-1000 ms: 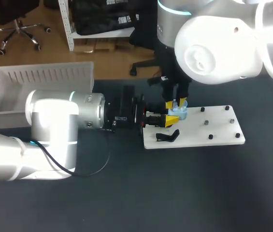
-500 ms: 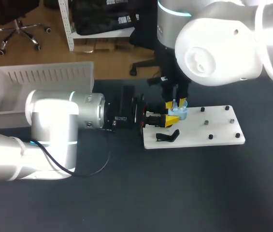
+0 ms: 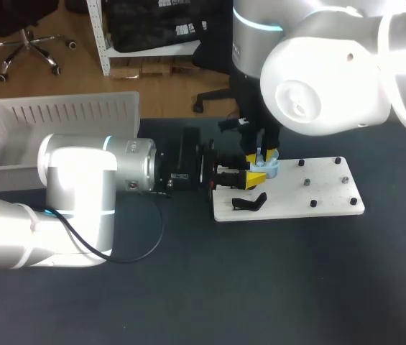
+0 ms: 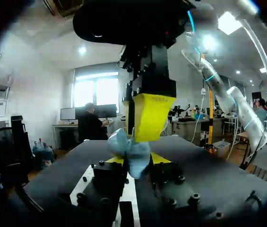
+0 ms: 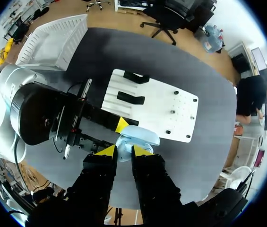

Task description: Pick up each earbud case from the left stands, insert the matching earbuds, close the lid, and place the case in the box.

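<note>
A pale blue earbud case (image 3: 269, 169) hangs just above the left part of the white stand board (image 3: 310, 190). My left gripper (image 3: 254, 176) comes in level from the left and is shut on the case's lower part (image 4: 134, 158). Its yellow fingertips (image 4: 159, 158) show on either side of the case. My right gripper (image 3: 259, 154) points straight down from above, and its yellow fingers (image 4: 150, 116) hold a pale blue earbud at the open case. In the right wrist view, that gripper (image 5: 124, 151) is shut on the pale blue earbud (image 5: 138, 137). No other earbuds can be made out.
The white board carries several small black pegs (image 3: 312, 204) and a black stand piece (image 3: 249, 203); two black stands (image 5: 135, 77) show in the right wrist view. A white slatted box (image 3: 59, 122) sits at the table's far left. Bare dark tabletop lies in front.
The right arm's upper links have shifted slightly. Both grippers and the case stay where they were.
</note>
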`<state>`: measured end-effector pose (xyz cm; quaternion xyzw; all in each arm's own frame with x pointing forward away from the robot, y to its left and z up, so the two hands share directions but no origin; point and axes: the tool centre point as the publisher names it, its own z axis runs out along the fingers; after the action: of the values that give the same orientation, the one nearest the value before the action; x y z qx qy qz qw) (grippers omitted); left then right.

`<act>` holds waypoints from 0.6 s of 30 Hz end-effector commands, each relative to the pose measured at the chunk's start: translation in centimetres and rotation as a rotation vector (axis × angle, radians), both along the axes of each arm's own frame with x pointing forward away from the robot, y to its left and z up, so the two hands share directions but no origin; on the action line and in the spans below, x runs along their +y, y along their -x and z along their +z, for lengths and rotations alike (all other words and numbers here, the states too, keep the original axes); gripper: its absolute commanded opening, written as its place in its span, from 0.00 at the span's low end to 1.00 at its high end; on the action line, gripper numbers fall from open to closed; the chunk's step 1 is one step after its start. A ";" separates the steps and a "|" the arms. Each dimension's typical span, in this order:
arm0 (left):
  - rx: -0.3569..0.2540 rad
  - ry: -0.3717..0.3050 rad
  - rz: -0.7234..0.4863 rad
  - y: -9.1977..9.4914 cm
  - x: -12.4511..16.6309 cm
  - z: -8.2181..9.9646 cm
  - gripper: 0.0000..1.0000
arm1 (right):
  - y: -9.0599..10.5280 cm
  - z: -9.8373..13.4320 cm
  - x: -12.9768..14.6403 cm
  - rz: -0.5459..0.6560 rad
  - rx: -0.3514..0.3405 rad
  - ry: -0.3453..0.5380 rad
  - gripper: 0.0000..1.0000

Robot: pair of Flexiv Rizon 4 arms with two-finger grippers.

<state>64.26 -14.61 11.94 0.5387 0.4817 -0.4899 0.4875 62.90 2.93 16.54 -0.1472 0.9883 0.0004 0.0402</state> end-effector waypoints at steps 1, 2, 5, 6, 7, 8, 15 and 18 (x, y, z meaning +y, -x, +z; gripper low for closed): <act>-0.003 0.004 0.004 0.1 -0.1 -0.1 0.00 | 0.1 -0.1 0.1 0.002 -0.002 0.003 0.00; -0.003 0.004 0.004 0.1 -0.1 -0.1 0.00 | 0.1 -0.1 0.1 0.002 -0.002 0.003 0.00; -0.003 0.004 0.004 0.1 -0.1 -0.1 0.00 | 0.2 -0.1 0.1 0.006 0.001 0.006 0.00; -0.003 0.004 0.004 0.1 -0.1 -0.1 0.00 | 0.2 -0.1 0.1 0.006 0.001 0.007 0.00; -0.003 0.004 0.004 0.1 -0.1 -0.1 0.00 | 0.2 -0.2 0.2 0.007 0.001 0.006 0.00; -0.003 0.004 0.004 0.1 -0.1 -0.1 0.00 | 0.3 -0.2 0.2 0.008 0.001 0.006 0.00; -0.003 0.004 0.004 0.1 -0.1 -0.1 0.00 | 0.5 -0.1 0.3 0.008 -0.003 0.012 0.00; -0.003 0.004 0.004 0.1 -0.1 -0.1 0.00 | 0.6 0.0 0.3 0.010 -0.004 0.013 0.22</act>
<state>64.19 -14.58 11.93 0.5389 0.4817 -0.4901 0.4872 62.57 3.04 16.48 -0.1532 0.9874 -0.0047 0.0394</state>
